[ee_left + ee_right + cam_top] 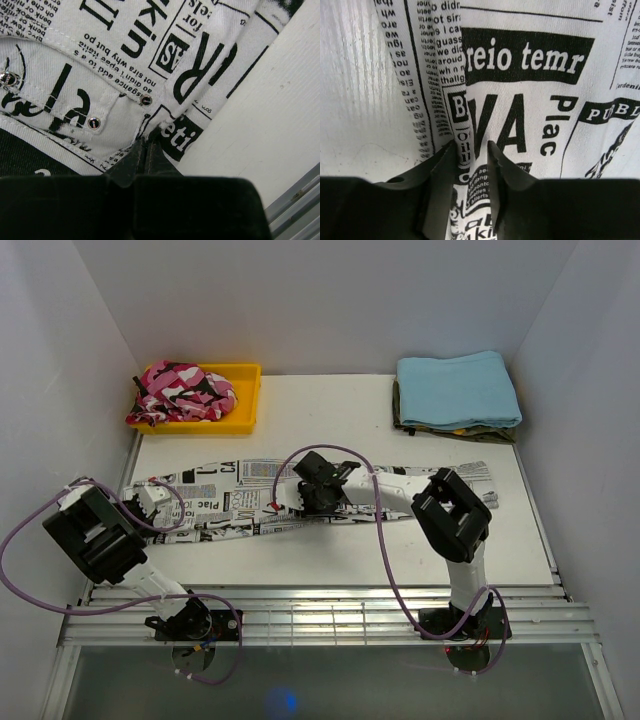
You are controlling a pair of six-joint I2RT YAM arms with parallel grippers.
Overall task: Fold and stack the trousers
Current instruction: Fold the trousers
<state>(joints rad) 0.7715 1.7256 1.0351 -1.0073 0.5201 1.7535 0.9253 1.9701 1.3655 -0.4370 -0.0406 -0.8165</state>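
The trousers, white with black newspaper print, lie stretched left to right across the table. My left gripper sits at their left, waist end. In the left wrist view its jaws are pressed together, pinching the cloth's edge beside a riveted pocket. My right gripper is down on the middle of the trousers. In the right wrist view a raised fold of the printed fabric fills the gap between its fingers, which are still part open around it.
A yellow tray at the back left holds a pink camouflage garment. At the back right a folded light blue cloth lies on a darker one. White walls close both sides. Metal rails run along the near edge.
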